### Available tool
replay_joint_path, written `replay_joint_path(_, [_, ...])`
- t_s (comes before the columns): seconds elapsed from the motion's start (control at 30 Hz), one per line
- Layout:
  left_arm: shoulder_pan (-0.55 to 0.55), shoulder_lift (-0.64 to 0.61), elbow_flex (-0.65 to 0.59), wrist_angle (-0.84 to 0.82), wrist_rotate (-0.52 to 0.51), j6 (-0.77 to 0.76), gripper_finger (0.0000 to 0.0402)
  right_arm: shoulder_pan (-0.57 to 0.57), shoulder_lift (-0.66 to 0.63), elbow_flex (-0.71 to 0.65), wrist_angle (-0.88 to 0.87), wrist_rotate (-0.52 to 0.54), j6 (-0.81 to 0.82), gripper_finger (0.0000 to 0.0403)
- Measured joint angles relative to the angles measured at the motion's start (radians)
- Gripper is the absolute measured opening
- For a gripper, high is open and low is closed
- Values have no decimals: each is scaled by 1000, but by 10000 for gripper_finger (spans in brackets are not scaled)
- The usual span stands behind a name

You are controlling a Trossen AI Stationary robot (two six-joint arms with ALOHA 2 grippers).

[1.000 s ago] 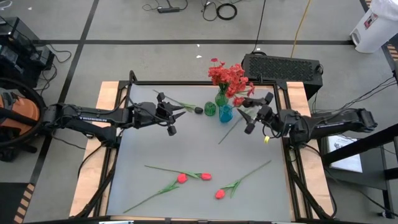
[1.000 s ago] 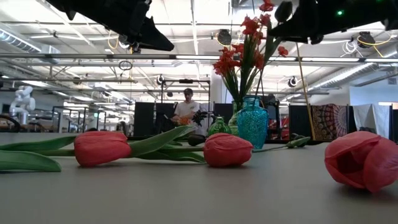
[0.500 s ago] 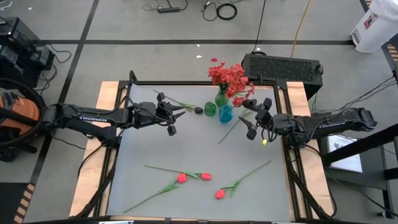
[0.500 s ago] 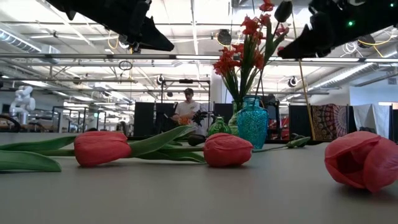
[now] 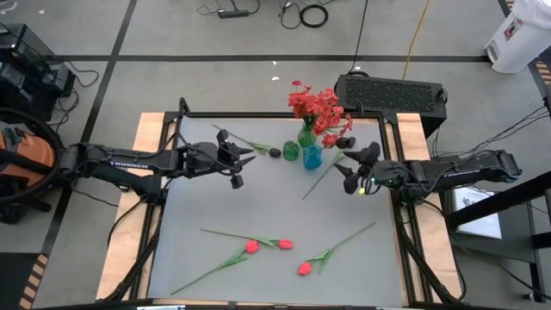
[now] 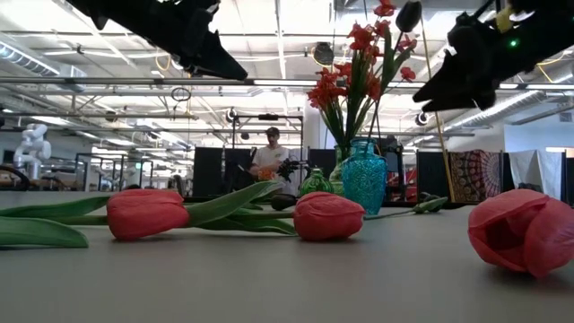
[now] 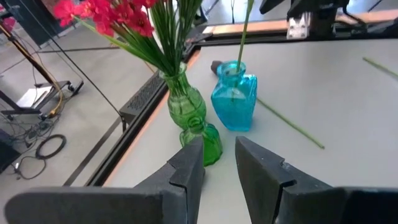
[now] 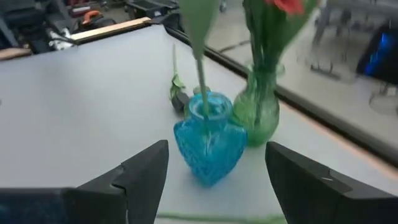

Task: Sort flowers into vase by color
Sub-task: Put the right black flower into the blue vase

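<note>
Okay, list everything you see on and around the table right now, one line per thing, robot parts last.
Table: one, grey top, wood edges.
Blue vase: one, far edge, holding a single stem with a dark bud.
Green vase: one, behind the blue vase, holding red clustered flowers.
Small green vase: one, left of the blue vase, empty.
Tulips: three, pinkish-red, lying near the front edge.
Dark-bud stem: one, lying by the small green vase.
Loose stem: one, green, lying beside the blue vase.
Person: one, far background.
Left claw: open, raised, left of the vases.
Right claw: open, raised, right of the vases.
</note>
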Motion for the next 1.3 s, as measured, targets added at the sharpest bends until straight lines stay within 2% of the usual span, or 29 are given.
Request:
replay_joint_path(0.27, [0,0,0,-20,6,1,102,-20,0,0,-73,3,382,245])
replay_joint_path(0.47, [0,0,0,-21,42,1,102,-80,0,0,-179,-30,551,228])
replay_joint_path(0.6, [0,0,0,-20,59,2,102,-151,0,0,-256,-108,625,224])
replay_joint_path(0.97, [0,0,0,-41,77,3,102,-382,10,0,-262,-369,755,224])
replay_joint_path(1.3, [0,0,0,-84,77,6,102,-520,100,0,-259,-482,875,224])
